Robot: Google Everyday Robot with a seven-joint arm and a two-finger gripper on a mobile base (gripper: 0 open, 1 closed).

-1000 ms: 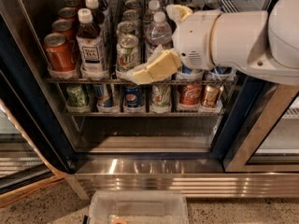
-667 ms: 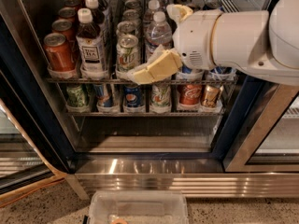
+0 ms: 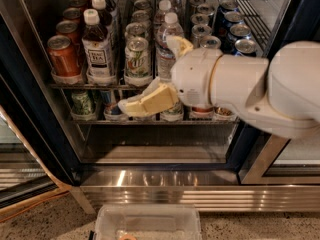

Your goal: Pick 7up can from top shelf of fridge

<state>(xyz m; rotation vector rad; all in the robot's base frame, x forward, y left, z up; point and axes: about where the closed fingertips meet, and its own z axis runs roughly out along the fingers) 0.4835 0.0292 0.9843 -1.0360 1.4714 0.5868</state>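
Observation:
The 7up can point(image 3: 137, 59) stands at the front of a middle lane on the top shelf point(image 3: 70, 85) of the fridge point(image 3: 30, 109), silver-white with green lettering and a shiny lid. My gripper point(image 3: 152, 76) is just right of and below the can, in front of the shelf edge. It is open and empty. One cream finger point(image 3: 147, 101) points left across the lower rack, below the can. The other finger point(image 3: 179, 44) sticks up beside a water bottle point(image 3: 167, 49). The white wrist hides the cans behind it.
An orange-red can point(image 3: 63, 56) and a tea bottle point(image 3: 97, 46) stand left of the 7up can. Slim silver-and-blue cans point(image 3: 240, 39) fill the right lanes. The lower rack point(image 3: 95, 120) holds several cans. The open door frame point(image 3: 260, 154) is at the left. A clear bin point(image 3: 147, 221) sits on the floor.
My wrist and gripper have dropped lower; the lower finger now lies in front of the lower rack instead of at the top shelf's edge. The cans have not moved.

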